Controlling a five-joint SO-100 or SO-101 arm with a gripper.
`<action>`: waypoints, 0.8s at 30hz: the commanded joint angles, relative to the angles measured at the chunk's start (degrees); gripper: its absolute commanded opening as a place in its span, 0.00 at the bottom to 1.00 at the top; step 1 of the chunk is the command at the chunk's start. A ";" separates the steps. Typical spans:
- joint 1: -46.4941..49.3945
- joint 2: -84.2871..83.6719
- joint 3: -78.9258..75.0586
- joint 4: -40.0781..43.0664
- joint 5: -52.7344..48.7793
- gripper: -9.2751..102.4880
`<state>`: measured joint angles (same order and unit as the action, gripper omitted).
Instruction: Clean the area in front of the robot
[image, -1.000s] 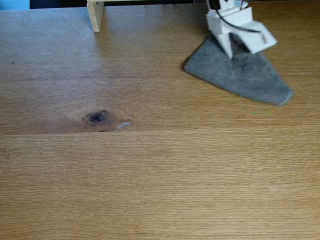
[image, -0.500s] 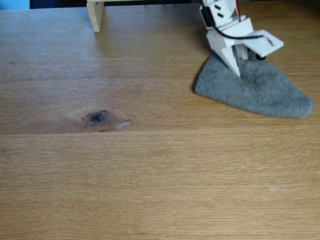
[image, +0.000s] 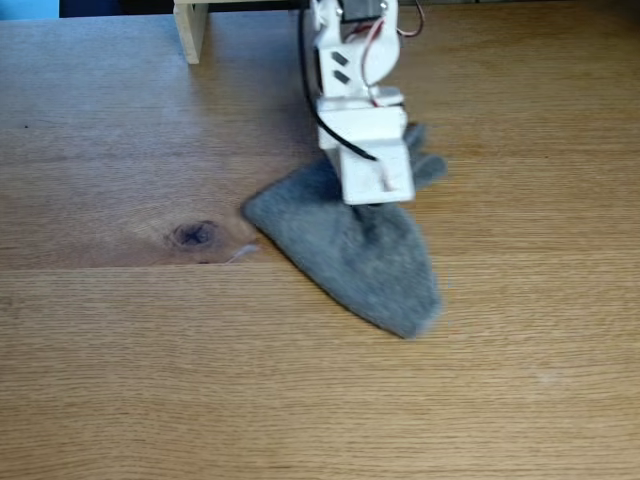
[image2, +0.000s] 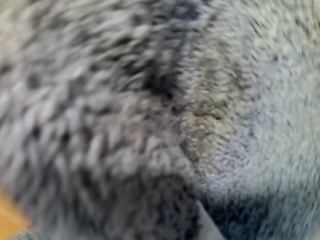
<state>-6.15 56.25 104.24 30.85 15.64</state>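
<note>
- White gripper (image: 378, 200) of the robot (image: 355, 80) presses down on the grey cloth (image: 350, 250); I cannot tell if it is open or closed.
- The fixed view shows the wooden table (image: 150, 380), its dark knot (image: 193, 234) left of the cloth, and a wooden post (image: 190, 30).
- Wrist view shows fuzzy cloth (image2: 150, 100) up close.
- No words can be read.

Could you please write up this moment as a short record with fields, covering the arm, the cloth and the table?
arm: white gripper pressed down onto the cloth, in the fixed view
cloth: grey terry cloth, crumpled, lying flat on the table; fills the wrist view
table: wooden tabletop with a dark knot left of the cloth
background: pale wooden post at the far edge
jaws: hidden, state unclear
</note>
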 joint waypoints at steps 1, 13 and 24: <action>-0.18 17.49 0.00 8.09 2.81 0.08; 8.61 35.60 0.44 9.32 -1.14 0.08; 19.78 31.82 0.62 6.59 -5.98 0.08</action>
<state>8.53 85.43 106.44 40.61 10.72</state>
